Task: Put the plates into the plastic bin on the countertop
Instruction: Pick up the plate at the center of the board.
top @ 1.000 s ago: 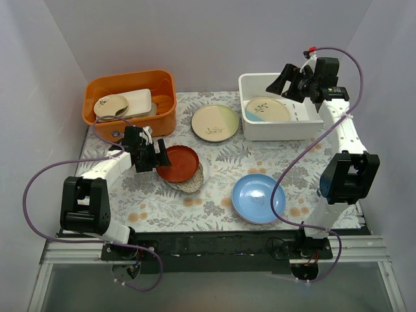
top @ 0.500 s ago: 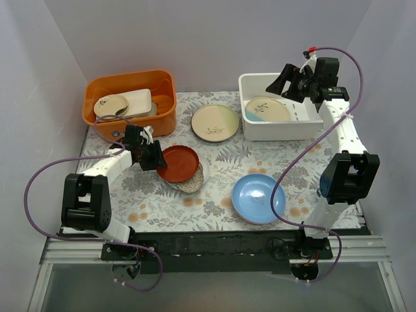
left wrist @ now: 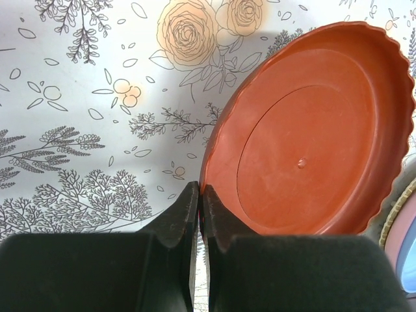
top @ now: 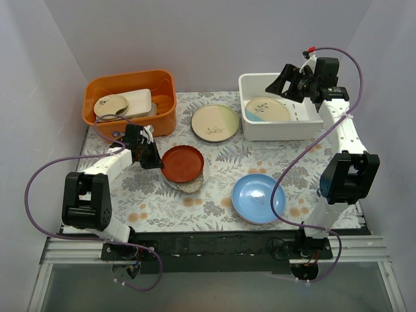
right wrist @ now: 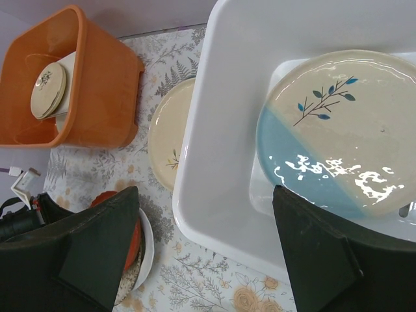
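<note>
My left gripper (top: 158, 162) (left wrist: 200, 195) is shut on the near left rim of the dark red plate (top: 182, 162) (left wrist: 312, 136). That plate sits tilted on a small stack with a yellow textured plate (top: 190, 186). A cream-and-pale-blue plate (top: 266, 109) (right wrist: 338, 130) lies inside the white plastic bin (top: 286, 132) (right wrist: 221, 162). Above the bin hangs my right gripper (top: 281, 83) (right wrist: 208, 260), open and holding nothing. On the patterned countertop (top: 224, 170) lie a cream plate with a leaf sprig (top: 214, 122) (right wrist: 170, 133) and a blue plate (top: 259, 198).
An orange tub (top: 130, 81) (right wrist: 104, 97) with cream dishes stands at the back left, close behind my left arm. Purple cables loop out from both arms. Pale walls close in the left, right and back.
My left gripper's jaws have closed on the dark red plate's rim, and the plate has tipped slightly. The right arm has stayed still.
</note>
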Controlling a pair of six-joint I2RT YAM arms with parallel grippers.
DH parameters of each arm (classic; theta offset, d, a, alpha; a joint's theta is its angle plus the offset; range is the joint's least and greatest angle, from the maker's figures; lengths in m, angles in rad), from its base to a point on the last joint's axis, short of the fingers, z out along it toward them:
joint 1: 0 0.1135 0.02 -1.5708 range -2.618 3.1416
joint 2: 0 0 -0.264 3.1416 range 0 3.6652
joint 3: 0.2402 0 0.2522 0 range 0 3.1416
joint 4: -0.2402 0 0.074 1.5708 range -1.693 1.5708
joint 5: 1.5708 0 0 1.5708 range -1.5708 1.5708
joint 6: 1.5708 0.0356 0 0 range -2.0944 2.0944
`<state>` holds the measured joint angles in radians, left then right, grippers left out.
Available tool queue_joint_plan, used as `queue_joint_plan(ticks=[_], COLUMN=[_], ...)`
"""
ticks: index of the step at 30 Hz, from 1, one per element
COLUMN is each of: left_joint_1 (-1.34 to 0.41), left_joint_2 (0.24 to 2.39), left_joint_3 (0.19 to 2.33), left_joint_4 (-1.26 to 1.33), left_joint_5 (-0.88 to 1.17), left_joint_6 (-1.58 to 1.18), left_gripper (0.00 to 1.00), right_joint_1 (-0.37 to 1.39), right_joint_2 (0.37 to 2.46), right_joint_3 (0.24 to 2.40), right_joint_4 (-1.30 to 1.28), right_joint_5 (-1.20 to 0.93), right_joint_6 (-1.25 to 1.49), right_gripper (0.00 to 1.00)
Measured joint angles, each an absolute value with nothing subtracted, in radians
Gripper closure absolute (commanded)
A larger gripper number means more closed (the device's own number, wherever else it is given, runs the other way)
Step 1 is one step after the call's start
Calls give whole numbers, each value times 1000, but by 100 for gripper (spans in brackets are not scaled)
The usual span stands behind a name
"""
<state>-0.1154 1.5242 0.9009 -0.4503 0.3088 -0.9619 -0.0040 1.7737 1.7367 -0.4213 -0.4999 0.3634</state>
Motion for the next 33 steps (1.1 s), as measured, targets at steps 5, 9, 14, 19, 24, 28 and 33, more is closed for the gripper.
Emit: queue_joint_plan(ticks=[5,9,14,19,24,28,33], left_joint_1=[-115,-115,-112,-110,-104,-99,-94], left_joint_2=[1522,1509,1484,1452,1420,1396,1388], left_joint_3=[900,900,896,891,886,874,874], left_joint_4=[-447,-439,-425,-408,-382,-373,-364], left_joint_5=[321,338,369,390,411,427,436], left_joint_6=[-962,-963,-965,-965,-969,-972,-975], left_gripper=[100,100,100,100,100,100,100], right_joint_1=[-4,1,34,99,203,288,394], right_joint_2=[1774,1774,1774,1774,1773,1772,1772], right_joint_3=[1737,1737,1737,1737,1723,1667,1607], right_joint_4=[-421,-422,-424,-426,-431,-424,-417], right_joint_5=[-501,-505,-508,-520,-530,-548,-552], right_joint_6=[363,361,358,346,333,337,342], right_gripper=[9,9,10,10,10,11,11])
